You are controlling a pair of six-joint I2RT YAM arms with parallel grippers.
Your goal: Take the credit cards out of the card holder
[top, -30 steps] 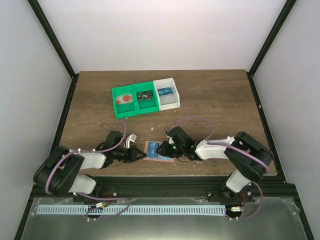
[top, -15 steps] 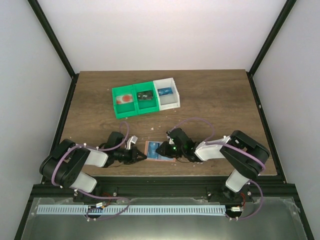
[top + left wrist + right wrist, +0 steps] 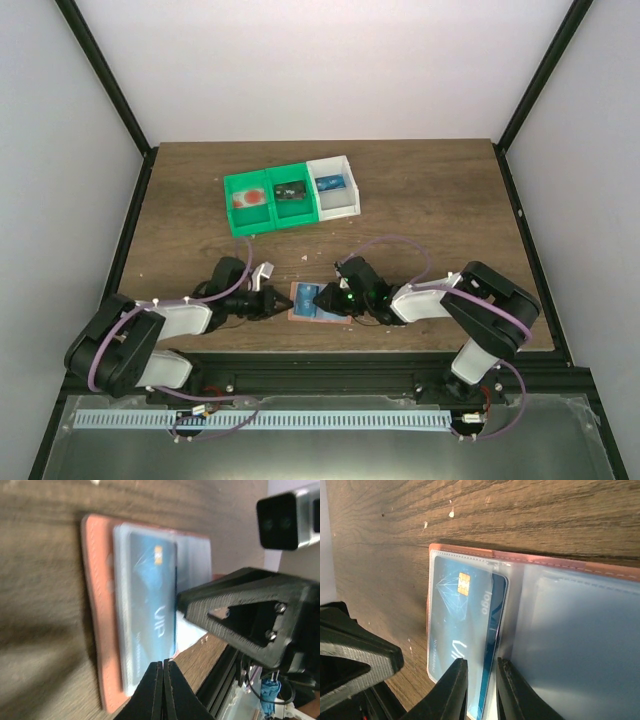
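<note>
Card holder [image 3: 318, 318] lies opened flat on the table [image 3: 430, 200], close to the near edge and between the 2 arms. Its salmon-pink outer side faces down, and the pale blue inner face with the clear sleeves faces up. 1 blue credit card [image 3: 462, 630] with a gold chip lies in the left half of the card holder, its long side parallel to the fold. I cannot tell whether the clear plastic covers it fully.

The left end effector [image 3: 278, 300] is fully closed and has nothing in it. It lies low over the table, and its joined tips point at the left edge of the card holder. Its wrist view shows the tips right at that edge, but I cannot tell whether they touch it.

The right end effector [image 3: 481, 662] comes from the other side and is low over the open card holder. Its fingers stand only a little apart. 1 fingertip is over the blue credit card and the other is over the clear sleeve just beside it, so the edge of the card shows in the narrow gap. It does not hold anything that I can see, and I cannot tell whether the tips press on the card.

Well apart, toward the far side of the table, a green bin [image 3: 240, 222] with 2 compartments and a white bin [image 3: 340, 208] stand side by side, touching. Each compartment has a small flat thing in it, too small to name.
</note>
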